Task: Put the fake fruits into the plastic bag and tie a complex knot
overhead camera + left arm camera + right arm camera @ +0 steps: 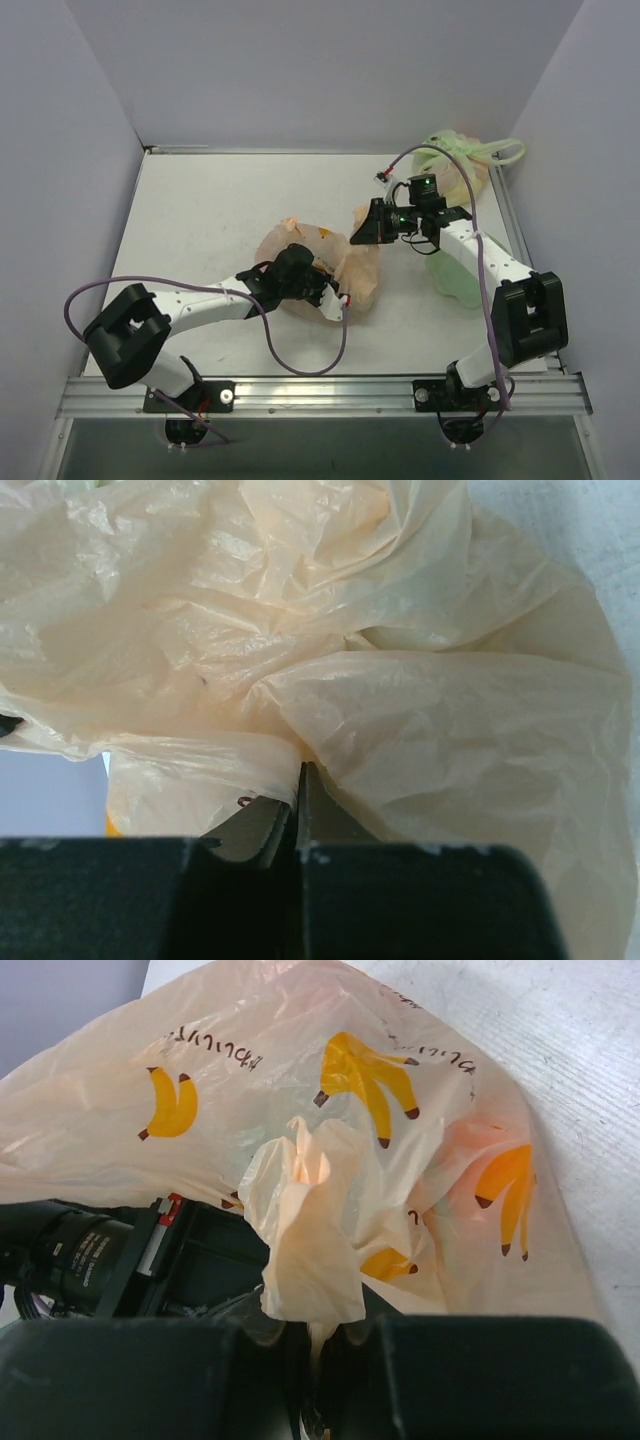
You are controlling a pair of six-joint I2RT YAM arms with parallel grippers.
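Two arms meet over the plastic bag, a crumpled peach-orange heap mid-bench. The left end effector is down on its top and the right end effector is at its far right edge. A pale green bag sits at the back right, and a light green film sheet lies under the right arm. Left wrist view: jaws closed together, nipping a fold of thin, creased, translucent film. Right wrist view: jaws narrow, clamped on a twisted strip of film standing up between them. Yellow bananas are printed on the bag, with dark lettering beside them that is upside down, creased and not readable. A reddish-orange blur shows through the film.
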